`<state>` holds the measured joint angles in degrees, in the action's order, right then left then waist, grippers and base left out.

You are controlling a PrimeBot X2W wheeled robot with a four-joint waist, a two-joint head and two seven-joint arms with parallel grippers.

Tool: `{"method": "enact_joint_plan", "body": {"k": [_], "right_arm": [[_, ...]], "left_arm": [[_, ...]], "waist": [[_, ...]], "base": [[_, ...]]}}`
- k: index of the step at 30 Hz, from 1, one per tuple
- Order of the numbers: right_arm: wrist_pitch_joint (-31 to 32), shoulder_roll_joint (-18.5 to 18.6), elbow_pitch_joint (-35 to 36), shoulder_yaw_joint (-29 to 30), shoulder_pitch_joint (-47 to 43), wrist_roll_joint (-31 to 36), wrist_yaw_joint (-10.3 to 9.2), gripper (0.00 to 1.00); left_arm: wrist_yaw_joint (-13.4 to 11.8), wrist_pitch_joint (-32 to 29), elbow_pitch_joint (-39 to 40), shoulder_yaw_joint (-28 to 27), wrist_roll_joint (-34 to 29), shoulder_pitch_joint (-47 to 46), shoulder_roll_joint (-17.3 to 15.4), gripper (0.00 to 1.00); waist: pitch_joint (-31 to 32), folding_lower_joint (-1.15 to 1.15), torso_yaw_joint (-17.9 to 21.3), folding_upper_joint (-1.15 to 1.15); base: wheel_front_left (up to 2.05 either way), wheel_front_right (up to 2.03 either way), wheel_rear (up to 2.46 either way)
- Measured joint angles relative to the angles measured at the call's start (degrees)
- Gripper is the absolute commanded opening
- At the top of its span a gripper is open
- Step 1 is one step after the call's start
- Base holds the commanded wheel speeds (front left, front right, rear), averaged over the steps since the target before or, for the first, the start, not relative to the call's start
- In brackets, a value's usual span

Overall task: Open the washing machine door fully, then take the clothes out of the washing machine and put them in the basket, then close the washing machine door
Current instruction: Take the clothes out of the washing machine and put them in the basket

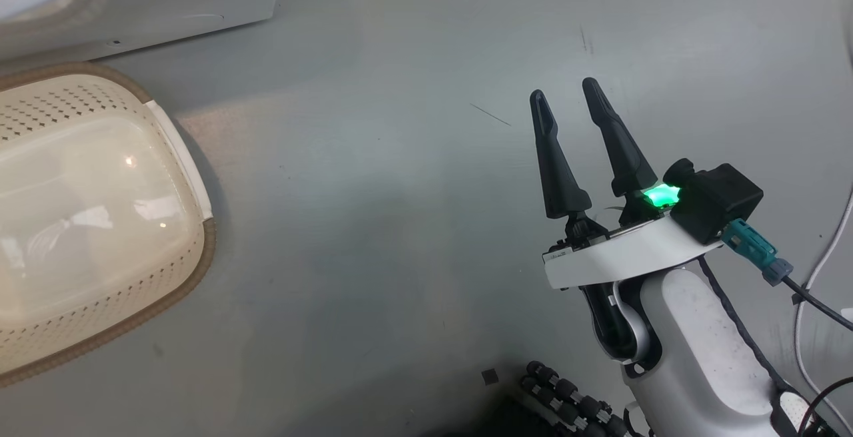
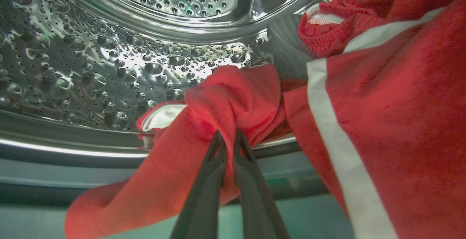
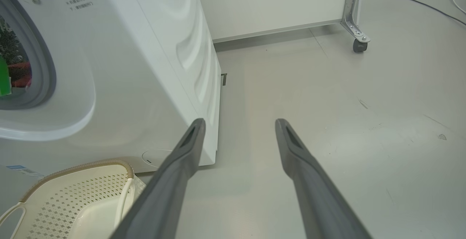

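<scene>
In the left wrist view my left gripper (image 2: 228, 137) is shut on a fold of the red clothes (image 2: 233, 93), which drape over the lip of the steel drum (image 2: 109, 60) of the washing machine (image 3: 145, 67). More red fabric with a white stripe (image 2: 393, 97) hangs at the right. My right gripper (image 1: 565, 94) stands open over bare floor, well right of the cream basket (image 1: 180, 150), which holds nothing. The basket (image 3: 72, 195) sits at the foot of the machine's front. A bit of red shows inside the grey seal (image 3: 45, 67). The door is out of view.
A white panel on a caster wheel (image 3: 359, 45) stands behind the machine. Cables (image 1: 810, 290) trail on the grey floor at the far right, beside my right arm. A row of dark rollers (image 1: 566, 400) shows at the bottom edge.
</scene>
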<state>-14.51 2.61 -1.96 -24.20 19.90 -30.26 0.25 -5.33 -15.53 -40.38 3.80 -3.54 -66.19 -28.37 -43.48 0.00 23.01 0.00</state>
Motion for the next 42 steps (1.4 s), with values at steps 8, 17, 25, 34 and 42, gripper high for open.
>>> {"method": "enact_joint_plan", "body": {"k": [8,17,25,34,42], "right_arm": [[0.00,0.00,-0.68,1.24,0.18,1.26,0.00,1.00],[0.00,0.02,-2.26,3.05,0.18,2.86,0.02,1.00],[0.00,0.04,-4.24,4.79,-0.35,4.98,0.18,1.00],[0.00,0.05,-6.33,6.28,-3.16,6.39,0.74,1.00],[0.00,0.09,-7.61,6.97,-5.76,7.25,1.47,1.00]], "left_arm": [[-0.43,3.96,-2.20,0.40,0.02,0.10,2.29,0.00],[-0.44,9.43,-6.12,0.31,1.71,3.37,6.58,0.00],[-0.42,15.97,-8.55,0.42,4.25,7.78,10.67,0.00],[1.13,22.31,-11.17,-0.19,6.89,13.59,13.32,0.00],[3.21,26.74,-12.65,-0.21,8.56,17.95,15.01,0.00]], "waist": [[2.28,0.00,-0.99,0.00],[6.15,0.00,-2.84,0.00],[10.71,0.00,-5.10,0.00],[16.66,0.00,-8.19,0.00],[21.81,0.00,-11.04,0.00]], "base": [[0.00,0.00,0.00],[0.00,0.00,0.00],[0.00,0.00,0.00],[0.00,0.00,0.00],[0.00,0.00,0.00]]}}
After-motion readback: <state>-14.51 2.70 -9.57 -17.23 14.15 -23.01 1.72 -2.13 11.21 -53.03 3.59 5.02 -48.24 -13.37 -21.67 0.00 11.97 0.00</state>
